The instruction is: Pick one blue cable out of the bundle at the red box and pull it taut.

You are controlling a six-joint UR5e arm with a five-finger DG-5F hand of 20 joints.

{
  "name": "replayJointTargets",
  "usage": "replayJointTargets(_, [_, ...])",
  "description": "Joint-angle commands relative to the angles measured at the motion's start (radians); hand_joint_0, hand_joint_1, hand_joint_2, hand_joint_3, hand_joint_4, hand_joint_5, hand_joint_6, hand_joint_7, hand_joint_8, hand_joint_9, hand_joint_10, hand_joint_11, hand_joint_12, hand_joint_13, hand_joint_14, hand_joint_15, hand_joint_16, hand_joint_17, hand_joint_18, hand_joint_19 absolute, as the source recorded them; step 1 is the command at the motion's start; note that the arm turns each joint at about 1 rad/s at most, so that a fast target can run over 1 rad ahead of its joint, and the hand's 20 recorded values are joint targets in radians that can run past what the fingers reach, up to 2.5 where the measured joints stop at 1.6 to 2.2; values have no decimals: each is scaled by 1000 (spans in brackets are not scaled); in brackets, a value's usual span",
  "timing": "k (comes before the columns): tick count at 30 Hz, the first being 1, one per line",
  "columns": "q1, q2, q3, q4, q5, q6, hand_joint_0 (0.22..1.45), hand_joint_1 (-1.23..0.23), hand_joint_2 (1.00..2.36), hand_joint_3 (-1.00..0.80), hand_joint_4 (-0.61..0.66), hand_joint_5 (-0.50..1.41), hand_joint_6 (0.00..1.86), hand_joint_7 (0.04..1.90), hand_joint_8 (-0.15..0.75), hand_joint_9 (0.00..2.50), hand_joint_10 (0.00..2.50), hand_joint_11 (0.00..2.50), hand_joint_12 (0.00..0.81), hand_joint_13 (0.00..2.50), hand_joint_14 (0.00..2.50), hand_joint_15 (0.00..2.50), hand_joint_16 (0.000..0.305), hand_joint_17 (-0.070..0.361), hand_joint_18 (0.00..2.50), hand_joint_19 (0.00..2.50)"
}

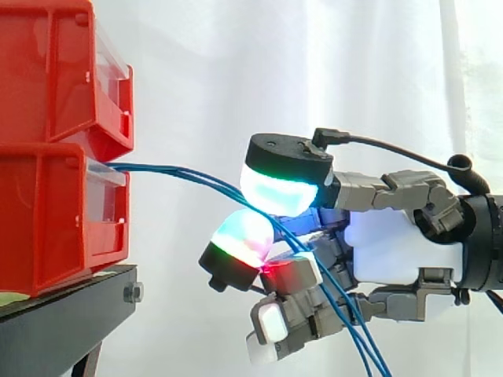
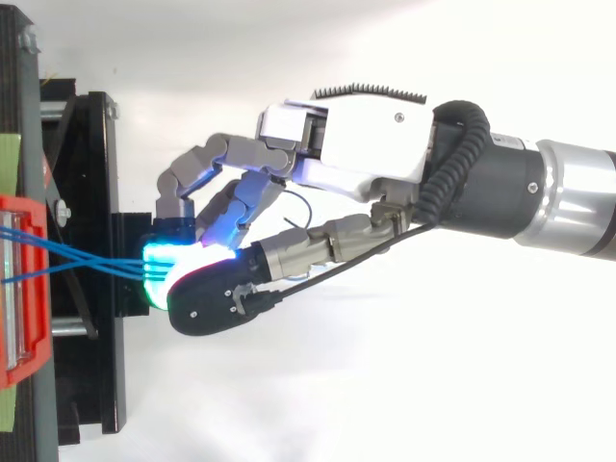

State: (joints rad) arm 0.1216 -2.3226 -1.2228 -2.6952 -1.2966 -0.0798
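Three thin blue cables (image 1: 181,174) leave the front of the lower red box (image 1: 47,220) and run right in a gentle downward curve. They pass between the hand's cyan-green thumb pad (image 1: 283,188) above and a green-red finger pad (image 1: 240,243) below, then hang down past the palm to the bottom edge. The hand (image 1: 393,247) comes in from the right, fingers curled, pinching at the cables just right of the box. Which of them lies in the pinch is hidden. From above, the cables (image 2: 87,255) converge from the red box (image 2: 19,289) into the hand (image 2: 356,144).
A second red bin (image 1: 63,71) is stacked on the lower one. Both rest on a black stand (image 1: 63,306) at the left, seen from above as a black frame (image 2: 96,192). A white curtain hangs behind.
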Motion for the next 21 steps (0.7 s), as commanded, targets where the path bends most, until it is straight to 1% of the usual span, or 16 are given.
replayJointTargets(1, [0, -1, 0, 0, 0, 0, 632, -768, 1016, -141, 186, -158, 910, 1031, 385, 1114, 6, 1283, 398, 952, 20, 617, 52, 117, 724, 419])
replayJointTargets(6, [-3, 0, 19, -5, -4, 0, 657, -831, 1019, -130, 139, -156, 907, 1106, 375, 1111, 6, 1305, 386, 928, 22, 621, 50, 113, 707, 411])
replayJointTargets(9, [-5, 0, 19, -6, -4, 0, 680, -867, 1020, -140, 113, -157, 904, 1190, 374, 1106, 8, 1300, 381, 921, 21, 614, 50, 112, 700, 406])
replayJointTargets(11, [-5, 0, 20, -6, -4, 0, 725, -898, 1020, -167, 100, -158, 903, 1315, 373, 1113, 11, 1293, 378, 924, 21, 618, 49, 111, 694, 397])
replayJointTargets(12, [-5, 0, 20, -6, -3, 0, 728, -899, 1019, -170, 101, -158, 903, 1322, 372, 1112, 10, 1301, 378, 924, 23, 617, 49, 111, 693, 398])
replayJointTargets(15, [-5, -1, 22, -6, -3, 0, 753, -908, 1017, -218, 90, -159, 902, 1365, 373, 1115, 10, 1290, 377, 924, 23, 618, 49, 111, 691, 385])
replayJointTargets(16, [-3, 0, 23, -6, -3, 2, 769, -916, 1017, -242, 93, -159, 901, 1411, 375, 1115, 10, 1290, 376, 923, 22, 610, 49, 111, 686, 385])
replayJointTargets(17, [-5, 0, 23, -6, -3, 2, 791, -921, 1014, -292, 103, -162, 906, 1423, 371, 1118, 10, 1291, 376, 921, 22, 615, 50, 111, 678, 384])
replayJointTargets(21, [-5, 0, 23, -6, -3, 3, 817, -910, 1009, -389, 85, -166, 909, 1401, 366, 1112, 11, 1290, 378, 915, 21, 619, 50, 112, 669, 372])
